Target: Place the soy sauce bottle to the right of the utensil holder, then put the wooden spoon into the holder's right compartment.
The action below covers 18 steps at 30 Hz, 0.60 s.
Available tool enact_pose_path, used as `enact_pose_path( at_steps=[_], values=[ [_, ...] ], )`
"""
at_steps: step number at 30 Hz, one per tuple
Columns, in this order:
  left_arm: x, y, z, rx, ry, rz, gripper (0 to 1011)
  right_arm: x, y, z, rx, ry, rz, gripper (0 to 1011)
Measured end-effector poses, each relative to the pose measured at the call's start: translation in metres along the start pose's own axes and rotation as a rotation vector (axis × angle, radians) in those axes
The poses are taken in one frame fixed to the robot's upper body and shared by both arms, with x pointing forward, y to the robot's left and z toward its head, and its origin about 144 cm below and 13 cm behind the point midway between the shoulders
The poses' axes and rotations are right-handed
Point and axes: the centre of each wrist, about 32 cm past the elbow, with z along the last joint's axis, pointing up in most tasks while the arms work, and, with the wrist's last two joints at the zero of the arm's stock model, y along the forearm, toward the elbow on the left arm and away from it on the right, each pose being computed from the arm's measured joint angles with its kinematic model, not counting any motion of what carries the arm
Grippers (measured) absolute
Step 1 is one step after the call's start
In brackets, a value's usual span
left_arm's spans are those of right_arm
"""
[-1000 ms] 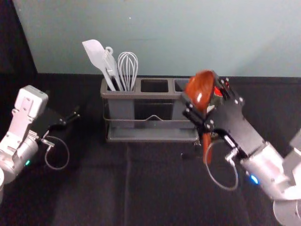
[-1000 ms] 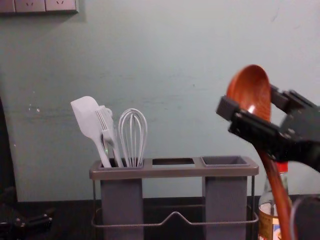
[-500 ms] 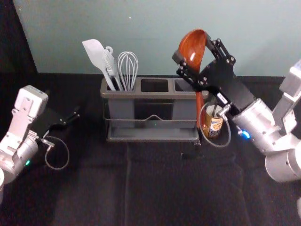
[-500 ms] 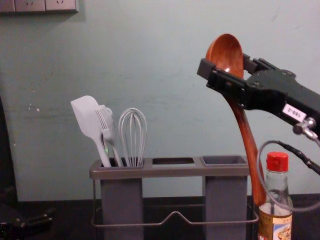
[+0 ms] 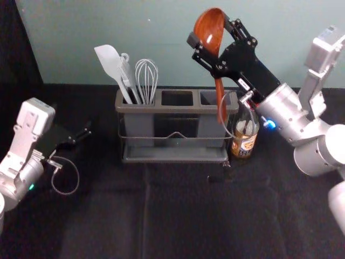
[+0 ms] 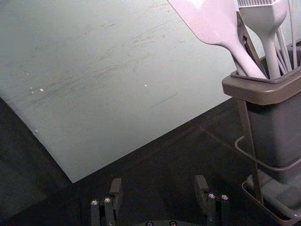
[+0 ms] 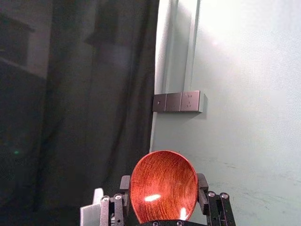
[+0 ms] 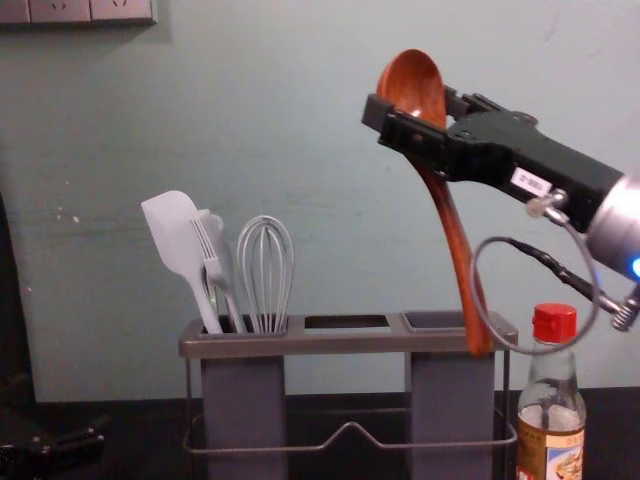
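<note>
Hanging low by the left side, my idle left gripper [image 5: 81,137] had its fingers well apart, holding nothing. Next stood the utensil holder [image 5: 175,109], its left compartment [image 8: 243,405] filled with an upright bunch: a spatula [image 8: 175,235], a brush [image 6: 265,14] and a whisk [image 8: 266,270]. Above the holder's right end, I had my right gripper [image 5: 211,31] closed on the wooden spoon [image 5: 210,28], one finger on either side of its bowl. The bowl was up; the handle slanted down, its tip in front of the right compartment [image 8: 450,405]'s rim. I couldn't tell whether they touched. The soy sauce bottle [image 5: 245,141] stood upright, just right of the holder.
</note>
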Motion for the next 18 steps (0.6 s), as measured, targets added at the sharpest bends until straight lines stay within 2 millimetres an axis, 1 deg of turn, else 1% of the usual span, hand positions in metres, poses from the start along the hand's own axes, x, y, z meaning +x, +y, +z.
enact_pose_path(
  at_steps=[10,14,18],
  values=[
    [0.000,0.000,0.000,0.000,0.000,0.000,1005,0.015,0.033,-0.005,0.011,-0.026,0.000,837],
    [0.000,0.000,0.000,0.000,0.000,0.000,1005,0.018,0.040,-0.008,0.010,-0.034,-0.001,837],
    [0.000,0.000,0.000,0.000,0.000,0.000,1005,0.020,0.043,-0.013,0.003,-0.038,-0.004,837]
  ],
)
